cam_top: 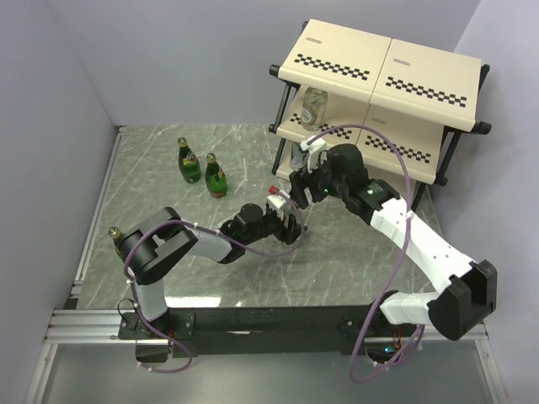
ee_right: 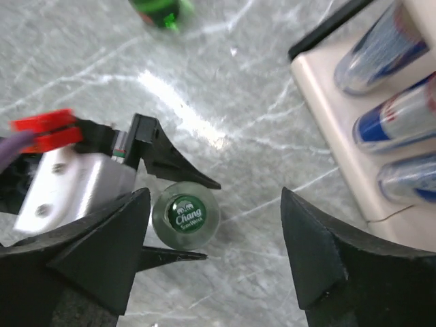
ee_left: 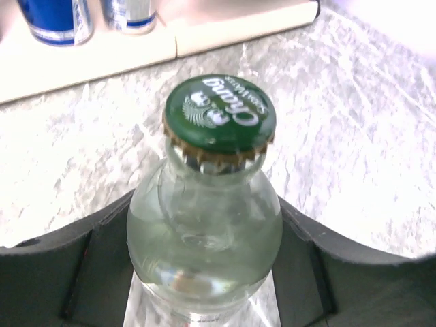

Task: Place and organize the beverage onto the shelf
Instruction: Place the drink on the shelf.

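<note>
Green-capped bottle of clear glass (ee_left: 204, 238), upright on the grey marble-patterned tabletop (cam_top: 152, 202), with white "Chang" lettering across the crown cap. Sits pinched in the left gripper (ee_right: 212, 221): black fingers (ee_left: 88, 272) pressed against both sides of the rounded body, no gap on either side in the left wrist view. Stands near the front of the three-tier shelf of cream-beige boards with black checkered strips on a black tubular frame (cam_top: 383, 63), apart from its lowest board and not on any tier.

Right gripper (ee_right: 214, 192) directly above the same bottle, spread wide, dark fingertips on either side well clear of the glass and touching nothing.

Three slim silver-and-blue cans (ee_right: 392, 116) side by side on the shelf's lowest board, near the pinched bottle. Second clear bottle (cam_top: 316, 105) on the middle board, partly hidden behind the front edge of the top board.

Two green glass bottles with yellowish labels (cam_top: 189, 160), upright and just beside each other, toward the far left of the tabletop, well apart from the shelf. Third green bottle (cam_top: 115, 235) at the left edge of the tabletop, mostly hidden behind the left arm's elbow; label out of sight.
</note>
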### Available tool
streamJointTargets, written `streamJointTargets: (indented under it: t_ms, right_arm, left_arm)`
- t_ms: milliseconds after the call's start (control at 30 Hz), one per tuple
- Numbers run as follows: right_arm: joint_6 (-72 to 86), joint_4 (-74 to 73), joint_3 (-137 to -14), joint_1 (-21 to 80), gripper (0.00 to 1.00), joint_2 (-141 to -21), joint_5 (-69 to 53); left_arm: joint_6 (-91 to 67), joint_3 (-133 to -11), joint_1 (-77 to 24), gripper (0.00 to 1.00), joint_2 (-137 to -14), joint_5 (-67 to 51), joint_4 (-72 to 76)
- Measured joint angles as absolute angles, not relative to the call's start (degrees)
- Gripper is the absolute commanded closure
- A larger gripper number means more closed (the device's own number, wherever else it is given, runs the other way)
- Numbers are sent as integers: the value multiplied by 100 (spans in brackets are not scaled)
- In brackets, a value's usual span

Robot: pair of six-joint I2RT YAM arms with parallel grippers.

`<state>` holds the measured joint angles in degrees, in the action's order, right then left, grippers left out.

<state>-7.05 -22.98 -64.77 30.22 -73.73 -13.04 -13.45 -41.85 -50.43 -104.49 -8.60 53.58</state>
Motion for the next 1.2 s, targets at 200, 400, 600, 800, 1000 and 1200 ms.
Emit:
streamJointTargets:
  t_ms: [200,400,600,800,1000,1200]
  right_arm:
    - [-757,-2265,-6532,3015,14,-6943,-1398]
    - [-805,-2290,-6530,2473,14,-6368,-1715]
    - [-980,-2471,-6368,1763,14,-5511,-1994]
    - [-1011,-2665,-5588,915,14,-4436,-1852]
    - [-1022,-2842,-5048,242,15,-3780,-1457]
    - [-1133,-3028,-4936,-331,35,-3607,-1041]
  left_arm:
    - [-1385,-3986,-5043,100,-10213,-768,5234]
    - [-1363,-3771,-5046,100,-9870,-659,5089]
    - [-1203,-3826,-5046,100,-9467,-582,4799]
    - [-906,-4600,-5046,100,-9321,-484,4206]
    - [-644,-5966,-5046,100,-9456,-351,3649]
    - [-513,-7773,-5050,100,-10167,-169,3120]
